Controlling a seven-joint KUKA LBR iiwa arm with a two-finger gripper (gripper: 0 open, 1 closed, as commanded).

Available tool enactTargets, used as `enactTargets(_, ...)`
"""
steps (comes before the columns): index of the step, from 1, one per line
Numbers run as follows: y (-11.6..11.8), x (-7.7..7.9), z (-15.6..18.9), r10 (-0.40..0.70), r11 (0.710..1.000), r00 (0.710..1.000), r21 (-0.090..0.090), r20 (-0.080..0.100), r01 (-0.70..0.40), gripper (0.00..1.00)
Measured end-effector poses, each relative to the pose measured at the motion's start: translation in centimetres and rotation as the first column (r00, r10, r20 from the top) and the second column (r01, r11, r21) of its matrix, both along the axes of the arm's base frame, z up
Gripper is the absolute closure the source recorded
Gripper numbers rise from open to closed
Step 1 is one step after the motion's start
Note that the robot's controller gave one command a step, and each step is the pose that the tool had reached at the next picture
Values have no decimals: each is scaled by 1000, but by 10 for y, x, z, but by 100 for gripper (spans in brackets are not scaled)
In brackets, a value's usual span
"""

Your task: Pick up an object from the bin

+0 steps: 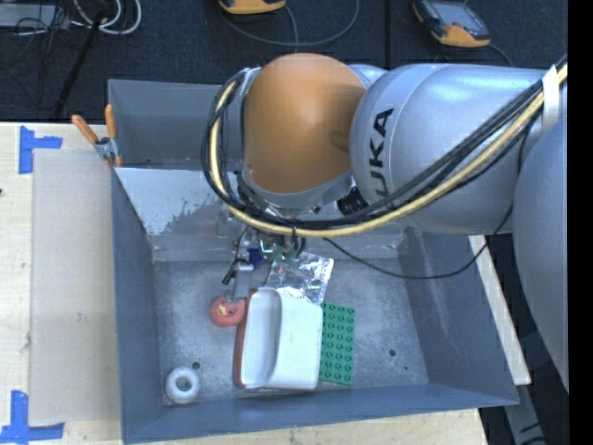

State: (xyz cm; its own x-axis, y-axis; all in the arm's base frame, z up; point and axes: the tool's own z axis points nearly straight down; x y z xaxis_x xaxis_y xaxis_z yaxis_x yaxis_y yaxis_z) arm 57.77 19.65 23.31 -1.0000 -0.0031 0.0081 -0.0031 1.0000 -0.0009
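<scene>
gripper point(262, 256): we see it low at mid-bin point(167, 332) under the orange wrist cover point(301, 123), and we cannot tell its opening or hold | just near of it: white red-rimmed tray point(278, 341) | right: crumpled foil point(312, 274), green studded plate point(337, 344) | left: small red piece point(224, 312) | near-left corner: white tape roll point(182, 384)
</scene>
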Motion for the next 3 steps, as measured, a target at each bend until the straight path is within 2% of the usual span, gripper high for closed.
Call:
enactTargets(1,-21,-16,-169,-1,1000,1000,-1,-1,1,0)
enactTargets(2,-21,-13,-163,-4,1000,1000,2,6,4,100)
enactTargets(3,-41,-101,-10,7,1000,1000,2,11,-7,100)
